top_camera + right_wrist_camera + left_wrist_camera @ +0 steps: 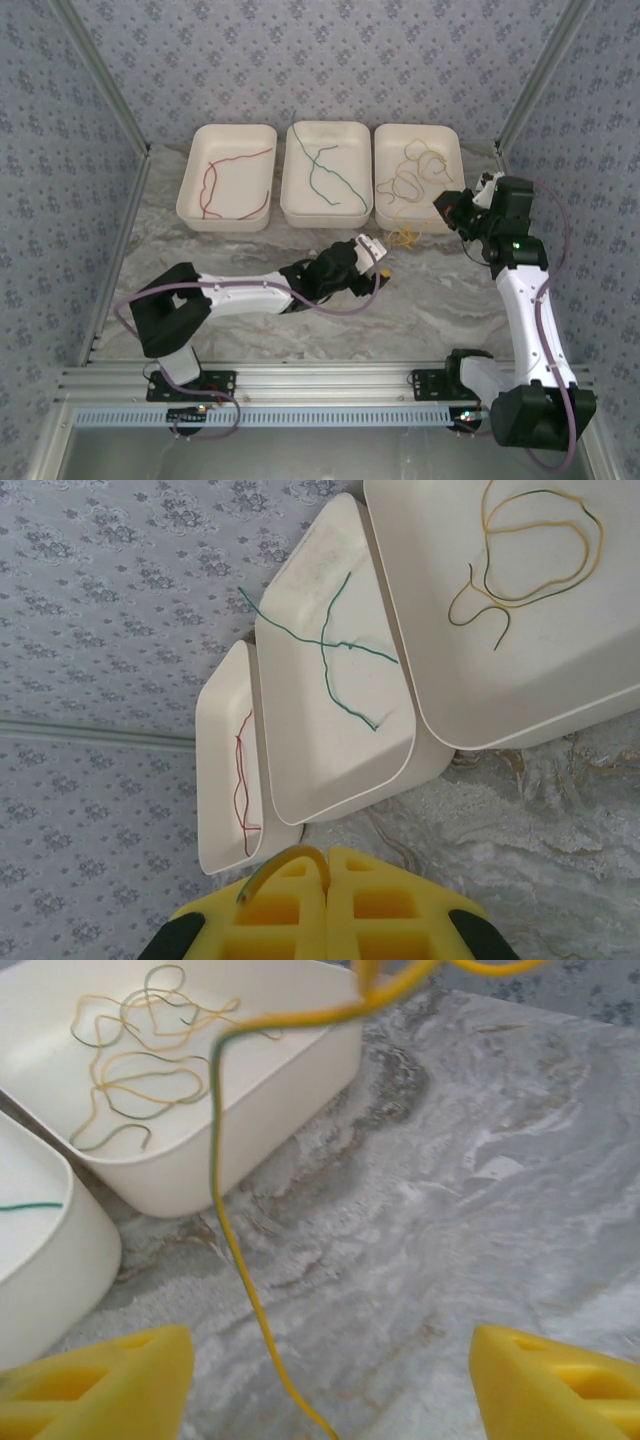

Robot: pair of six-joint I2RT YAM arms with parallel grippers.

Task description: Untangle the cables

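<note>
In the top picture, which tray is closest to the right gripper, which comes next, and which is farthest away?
From the right gripper:
1. Yellow-cable tray, right side, next to it.
2. Green-cable tray, in the middle.
3. Red-cable tray, far left.

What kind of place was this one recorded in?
Probably a staged robot test cell: patterned panels box in a marble-look tabletop, an aluminium rail edges it, and three white trays hold thin cables.
</note>
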